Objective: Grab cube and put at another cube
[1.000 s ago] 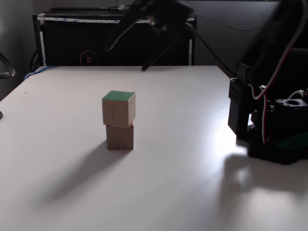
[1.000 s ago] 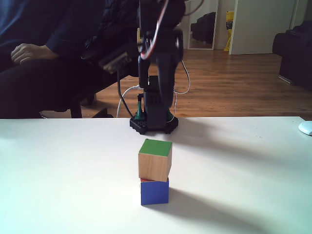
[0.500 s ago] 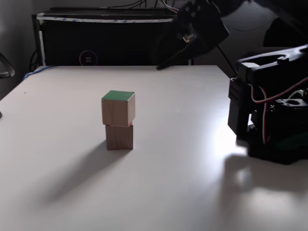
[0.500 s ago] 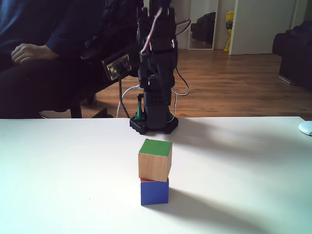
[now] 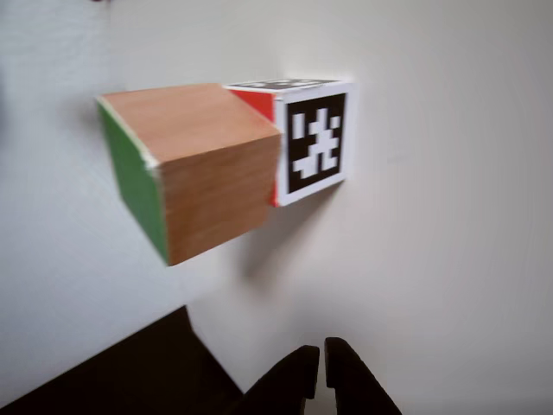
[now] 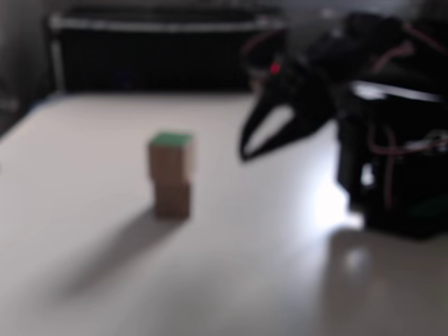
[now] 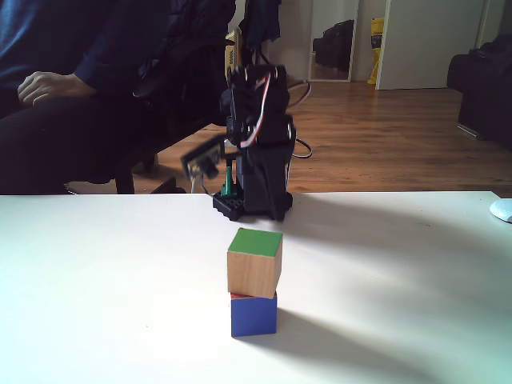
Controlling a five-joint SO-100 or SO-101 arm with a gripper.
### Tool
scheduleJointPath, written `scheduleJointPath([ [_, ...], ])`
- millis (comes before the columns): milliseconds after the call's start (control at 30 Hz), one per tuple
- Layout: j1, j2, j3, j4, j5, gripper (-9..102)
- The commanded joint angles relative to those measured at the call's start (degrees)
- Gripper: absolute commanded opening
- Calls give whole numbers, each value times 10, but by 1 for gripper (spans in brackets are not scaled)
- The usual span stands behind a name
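Wooden and green-topped, the cube (image 7: 254, 262) sits stacked on another cube (image 7: 254, 314) at the lower centre of a fixed view, resting on the white table (image 7: 416, 272); the lower one shows a blue face there. In the other view the pair lies sideways in the upper left, the cube (image 5: 194, 164) touching the red, marker-faced another cube (image 5: 313, 140). The gripper (image 5: 321, 363) enters from the bottom edge, well apart from both, its dark fingertips nearly together with a thin gap and holding nothing. In the blurred fixed view the stack (image 6: 170, 175) stands left of centre and the gripper (image 6: 246, 150) hangs at centre right. A seated person's hand (image 7: 44, 84) rests at upper left.
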Motion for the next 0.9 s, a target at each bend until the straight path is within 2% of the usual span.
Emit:
scheduleJointPath([
  [0, 4, 9, 23, 0, -11, 0],
  [200, 13, 9, 75, 5, -35, 0],
  [433, 19, 9, 66, 46, -56, 0],
  [867, 40, 9, 66, 46, -65, 0],
])
